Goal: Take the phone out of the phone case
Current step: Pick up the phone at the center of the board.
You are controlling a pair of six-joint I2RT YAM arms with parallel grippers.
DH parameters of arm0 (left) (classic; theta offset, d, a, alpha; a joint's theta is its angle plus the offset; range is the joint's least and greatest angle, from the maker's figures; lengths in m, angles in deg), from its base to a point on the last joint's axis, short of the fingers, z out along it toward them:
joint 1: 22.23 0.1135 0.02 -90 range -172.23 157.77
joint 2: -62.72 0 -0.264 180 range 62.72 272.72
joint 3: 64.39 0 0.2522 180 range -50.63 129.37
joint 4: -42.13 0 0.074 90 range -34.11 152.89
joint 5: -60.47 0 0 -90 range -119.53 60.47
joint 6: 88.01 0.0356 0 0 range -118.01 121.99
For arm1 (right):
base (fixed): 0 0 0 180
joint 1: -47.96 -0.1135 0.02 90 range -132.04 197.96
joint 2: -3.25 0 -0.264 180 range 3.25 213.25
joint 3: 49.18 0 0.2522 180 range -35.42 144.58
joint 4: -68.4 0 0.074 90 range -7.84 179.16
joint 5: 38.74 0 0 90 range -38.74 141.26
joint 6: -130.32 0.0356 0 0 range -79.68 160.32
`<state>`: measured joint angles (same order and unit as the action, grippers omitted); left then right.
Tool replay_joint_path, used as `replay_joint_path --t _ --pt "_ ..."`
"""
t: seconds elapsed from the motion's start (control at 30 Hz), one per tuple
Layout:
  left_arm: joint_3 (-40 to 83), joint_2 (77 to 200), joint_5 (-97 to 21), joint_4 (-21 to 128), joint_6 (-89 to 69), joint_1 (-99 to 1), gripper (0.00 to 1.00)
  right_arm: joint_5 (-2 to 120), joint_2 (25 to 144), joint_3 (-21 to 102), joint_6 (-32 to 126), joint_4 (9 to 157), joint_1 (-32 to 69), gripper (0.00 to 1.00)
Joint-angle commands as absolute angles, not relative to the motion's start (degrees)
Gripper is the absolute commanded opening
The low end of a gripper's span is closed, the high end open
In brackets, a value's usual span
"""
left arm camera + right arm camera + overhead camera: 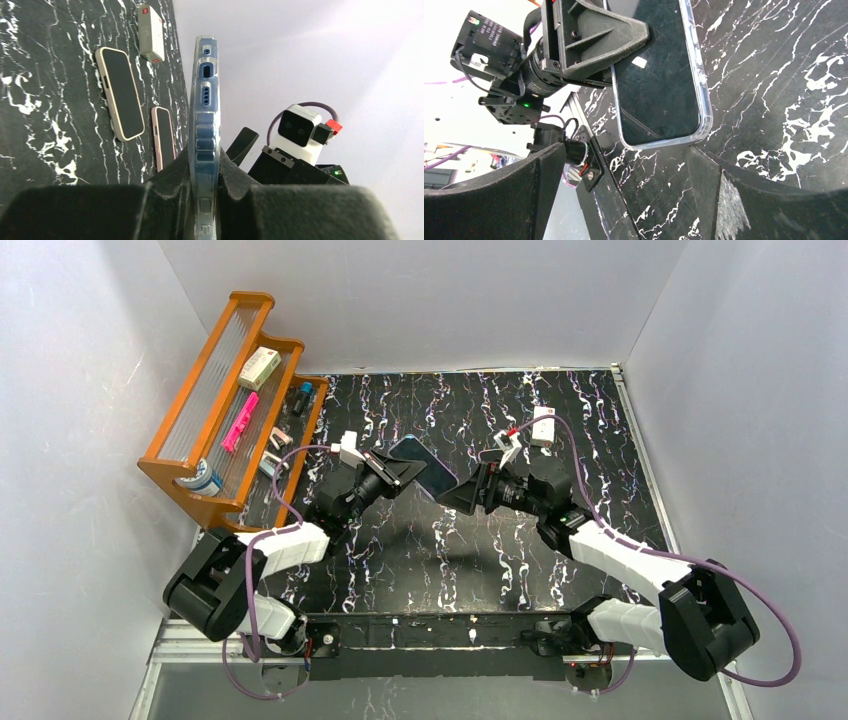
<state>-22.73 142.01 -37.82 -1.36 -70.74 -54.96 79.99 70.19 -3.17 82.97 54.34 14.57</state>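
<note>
Left claw [204, 172] clamps the clear case [206, 100], phone [656, 90] inside; right claw [626, 155] gapes.

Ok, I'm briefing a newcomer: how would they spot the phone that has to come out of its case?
Above the middle of the black marbled table, the left claw holds a phone in the air. Unlike the two pale-rimmed phones lying flat on the table, it wears a clear case.
</note>
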Motion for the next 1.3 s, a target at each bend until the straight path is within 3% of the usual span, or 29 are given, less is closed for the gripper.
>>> replay_joint_path --t 0.0,0.2,0.53,0.93,1.1,1.27 --pt "-21.38 141.54 -35.29 -9.50 -72.42 -55.89 0.00 81.12 68.73 -4.43 86.32 44.19 14.62 0.98" --pt "-23.86 140.24 -32.90 -14.76 -75.21 -55.98 0.00 82.84 70.44 -5.29 89.93 38.29 14.58 0.93" --pt "-26.15 141.12 -27.86 -23.08 -80.16 -57.34 0.00 86.19 72.36 -2.64 89.55 36.62 14.60 0.66" --pt "-26.70 141.27 -26.74 -26.36 -81.56 -59.91 0.00 86.57 75.21 -3.20 92.10 29.22 14.63 0.56" --pt "-27.20 141.23 -26.04 -26.29 -83.42 -59.98 0.00 88.76 76.03 -3.47 91.14 26.16 14.61 0.42" --pt "-27.57 142.46 -26.28 -26.20 -86.72 -60.01 0.00 89.76 75.81 -4.12 85.40 25.63 14.59 0.19"
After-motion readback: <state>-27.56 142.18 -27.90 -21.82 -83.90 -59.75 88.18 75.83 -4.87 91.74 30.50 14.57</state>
